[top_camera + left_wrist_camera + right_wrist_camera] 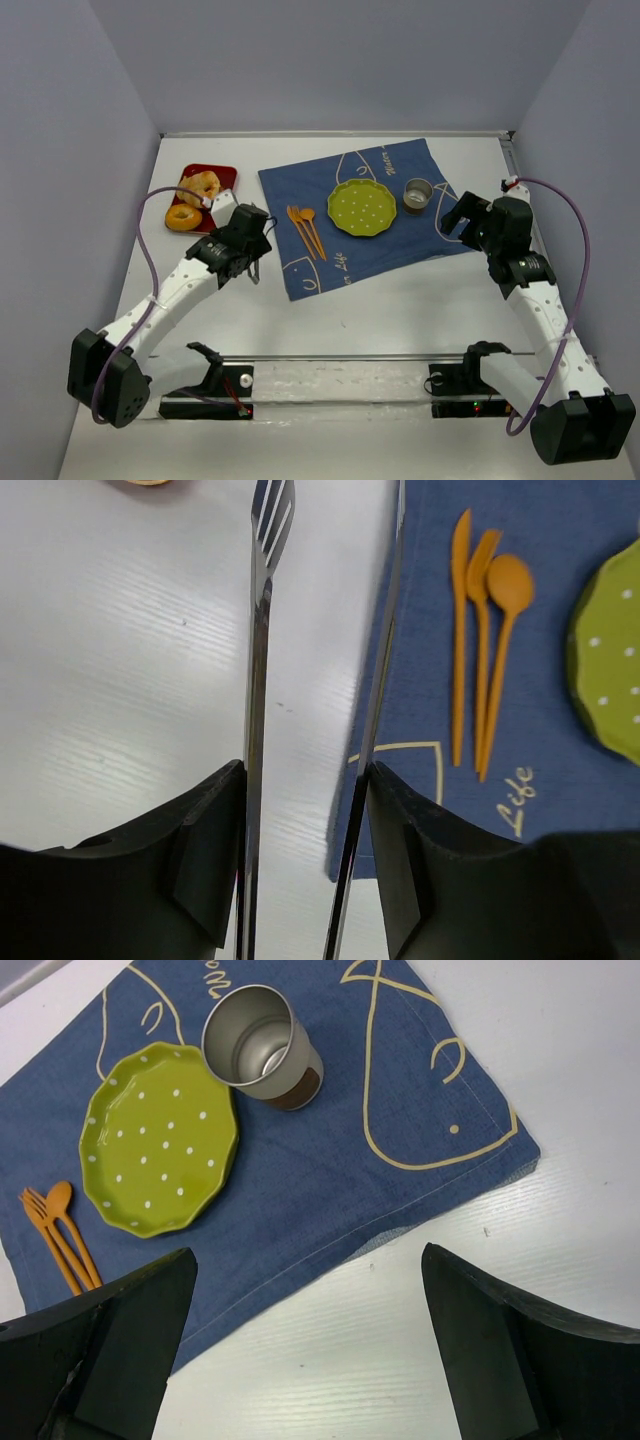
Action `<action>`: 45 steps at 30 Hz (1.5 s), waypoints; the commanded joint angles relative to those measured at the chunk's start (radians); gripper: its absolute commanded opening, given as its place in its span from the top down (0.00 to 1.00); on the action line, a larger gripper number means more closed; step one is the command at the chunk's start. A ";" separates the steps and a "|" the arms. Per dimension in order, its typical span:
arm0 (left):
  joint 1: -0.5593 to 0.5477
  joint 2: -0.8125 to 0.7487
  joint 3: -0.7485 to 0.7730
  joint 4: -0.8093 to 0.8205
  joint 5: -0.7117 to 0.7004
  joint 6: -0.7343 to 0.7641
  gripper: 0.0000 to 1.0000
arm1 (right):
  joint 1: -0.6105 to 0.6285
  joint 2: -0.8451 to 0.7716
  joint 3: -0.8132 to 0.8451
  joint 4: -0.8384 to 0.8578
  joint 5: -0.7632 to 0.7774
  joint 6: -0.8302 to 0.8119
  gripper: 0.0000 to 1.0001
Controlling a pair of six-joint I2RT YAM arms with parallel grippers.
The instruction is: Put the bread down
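Two baked rings sit far left: the bread (203,186) on one red tray (225,175), a donut (182,217) at its near edge. One plate (361,208), one cup (418,193) and three orange utensils (306,232) rest on one blue cloth (400,240). The left claw (305,775) pinches metal tongs (258,680); the right claw (308,1260) gapes wide, empty. The table (400,310) is white and the walls (330,60) grey.

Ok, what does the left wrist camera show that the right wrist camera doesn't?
Only the left wrist: metal tongs held in the left claw. Only the right wrist: the metal cup, and the green plate seen whole. Both: the blue cloth, the orange cutlery and at least part of the plate.
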 commanded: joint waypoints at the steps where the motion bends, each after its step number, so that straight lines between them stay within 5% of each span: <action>1: 0.002 -0.053 0.112 -0.056 -0.047 0.016 0.43 | -0.001 0.003 0.050 0.023 -0.020 -0.007 0.00; 10: 0.027 0.174 0.449 -0.265 -0.271 0.028 0.43 | -0.001 0.018 0.070 0.023 -0.023 -0.006 0.00; 22: 0.128 0.470 0.675 -0.363 -0.412 0.158 0.44 | -0.001 0.001 0.058 0.023 -0.002 -0.015 0.00; 30: 0.142 0.605 0.741 -0.354 -0.408 0.217 0.44 | -0.001 0.004 0.061 0.024 -0.019 -0.020 0.00; 45: 0.143 0.633 0.732 -0.260 -0.349 0.318 0.41 | -0.001 0.015 0.058 0.027 -0.028 -0.021 0.00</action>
